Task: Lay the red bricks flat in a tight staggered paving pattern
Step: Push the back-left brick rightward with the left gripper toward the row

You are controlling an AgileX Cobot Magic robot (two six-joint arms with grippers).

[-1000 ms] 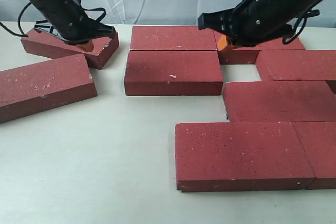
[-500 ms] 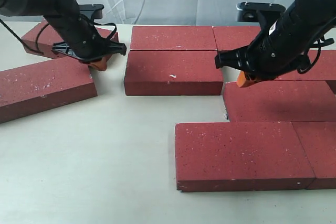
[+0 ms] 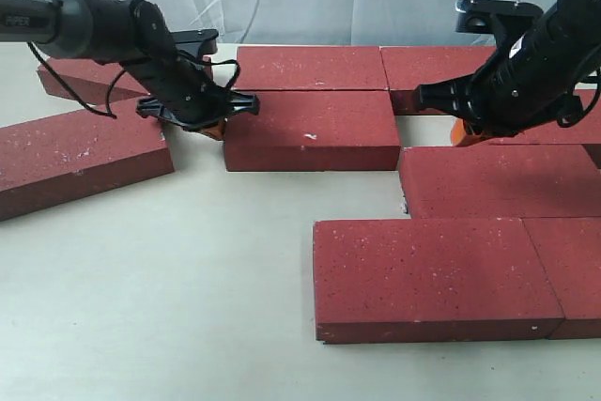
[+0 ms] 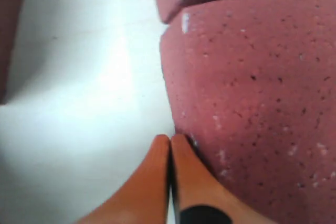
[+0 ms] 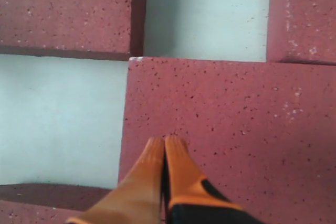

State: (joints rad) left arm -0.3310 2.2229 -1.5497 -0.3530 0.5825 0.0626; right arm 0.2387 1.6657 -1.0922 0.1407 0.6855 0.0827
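Several red bricks lie flat on the table. The centre brick (image 3: 310, 129) sits in front of a back brick (image 3: 308, 67). My left gripper (image 3: 214, 126) is shut and empty. Its orange tips (image 4: 170, 139) rest at the left end of the centre brick (image 4: 252, 87), low by the table. My right gripper (image 3: 462, 135) is shut too, with nothing in it. It hangs by the bare gap (image 3: 427, 131) between the centre brick and the right-hand bricks (image 3: 498, 180). Its tips (image 5: 165, 141) are over a brick's top face (image 5: 231, 108) near a corner.
A loose brick (image 3: 75, 157) lies at an angle at the left, with another (image 3: 75, 77) behind it under the left arm. Two bricks (image 3: 432, 279) (image 3: 568, 274) sit side by side at the front right. Bare tabletop (image 3: 169, 288) fills the front left.
My left gripper came off the back-left brick, moving right and forward to the centre brick's left end. My right gripper dropped from the back bricks, then shifted right beside the gap.
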